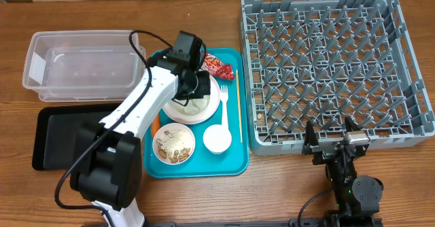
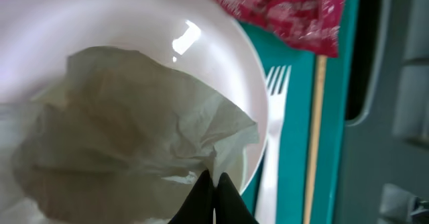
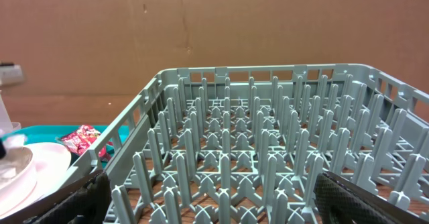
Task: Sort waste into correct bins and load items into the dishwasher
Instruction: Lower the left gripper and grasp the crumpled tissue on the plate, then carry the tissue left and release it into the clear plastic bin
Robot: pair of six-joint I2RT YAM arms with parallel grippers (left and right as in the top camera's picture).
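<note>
One crumpled napkin (image 2: 127, 130) hangs above the white plate (image 2: 100, 23) at the far end of the teal tray (image 1: 231, 160), the left gripper (image 2: 213, 187) pinching its edge, jaws pressed together. The tray rests mid-way along the brown wooden table (image 1: 204, 3) beside the grey rack (image 1: 326, 64), where the right gripper (image 1: 331, 140) hangs spread wide, a brown wall (image 3: 201, 23) behind. Overhead, the left arm (image 1: 136, 111) hides part of the plate and most of the carrot (image 1: 155, 123).

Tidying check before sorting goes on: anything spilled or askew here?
Nothing stands out: the food scraps sit inside their bowl, the napkin is held above the white dish, and the dish rack looks intact.
</note>
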